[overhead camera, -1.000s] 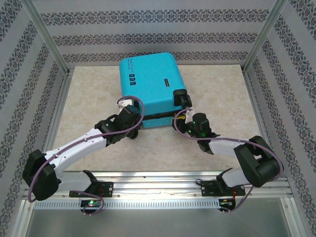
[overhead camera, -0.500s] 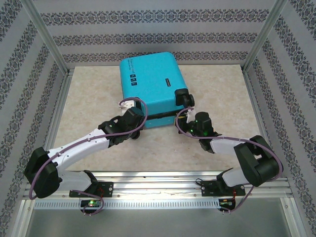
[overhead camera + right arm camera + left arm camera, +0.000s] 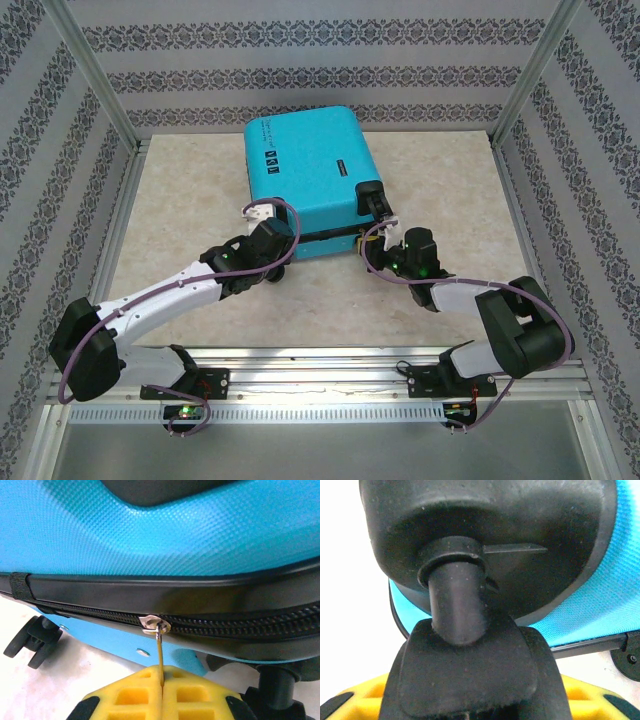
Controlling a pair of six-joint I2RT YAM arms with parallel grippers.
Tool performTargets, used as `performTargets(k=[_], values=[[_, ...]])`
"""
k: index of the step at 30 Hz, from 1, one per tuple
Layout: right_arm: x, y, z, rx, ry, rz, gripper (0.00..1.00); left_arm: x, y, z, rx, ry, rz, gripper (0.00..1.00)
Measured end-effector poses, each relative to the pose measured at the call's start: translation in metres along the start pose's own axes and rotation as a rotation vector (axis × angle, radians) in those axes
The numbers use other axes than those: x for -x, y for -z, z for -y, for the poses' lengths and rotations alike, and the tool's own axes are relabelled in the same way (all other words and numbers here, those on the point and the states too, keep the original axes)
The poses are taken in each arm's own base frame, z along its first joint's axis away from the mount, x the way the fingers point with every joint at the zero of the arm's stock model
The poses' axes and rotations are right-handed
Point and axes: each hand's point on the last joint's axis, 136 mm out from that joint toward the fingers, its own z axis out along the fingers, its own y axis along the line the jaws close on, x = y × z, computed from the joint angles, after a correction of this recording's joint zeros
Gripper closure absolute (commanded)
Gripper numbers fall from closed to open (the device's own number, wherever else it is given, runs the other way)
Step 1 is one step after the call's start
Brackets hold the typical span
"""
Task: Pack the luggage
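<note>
The turquoise luggage point(image 3: 310, 165) lies flat at the middle back of the table, its black zipper band point(image 3: 240, 625) facing the arms. My right gripper point(image 3: 162, 680) is shut on the thin metal zipper pull point(image 3: 159, 647), which hangs from the slider point(image 3: 154, 624); in the top view this gripper point(image 3: 385, 243) sits at the luggage's near right corner. My left gripper point(image 3: 277, 256) is at the near left corner. There its yellow fingers point(image 3: 592, 695) flank a black caster wheel point(image 3: 470, 675) and are shut on it, above the zipper band.
Patterned walls and aluminium posts point(image 3: 85, 60) enclose the beige table point(image 3: 180, 200). A metal rail point(image 3: 320, 385) runs along the near edge. More black wheels point(image 3: 32, 640) stick out below the zipper band. Open table lies left, right and in front of the luggage.
My right gripper has closed on the zipper pull and shifted slightly right along the near edge. The left arm edged a little toward the luggage and kept its grip.
</note>
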Motion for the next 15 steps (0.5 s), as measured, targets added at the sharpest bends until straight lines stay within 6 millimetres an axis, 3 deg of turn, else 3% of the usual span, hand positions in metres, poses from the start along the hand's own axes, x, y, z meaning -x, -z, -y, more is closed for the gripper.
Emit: performTargets(k=[15], values=[[0.0,0.001,0.01,-0.052,-0.092,0.004,1.0,0.0,-0.001,-0.028,-0.053,-0.036,0.013,0.9]])
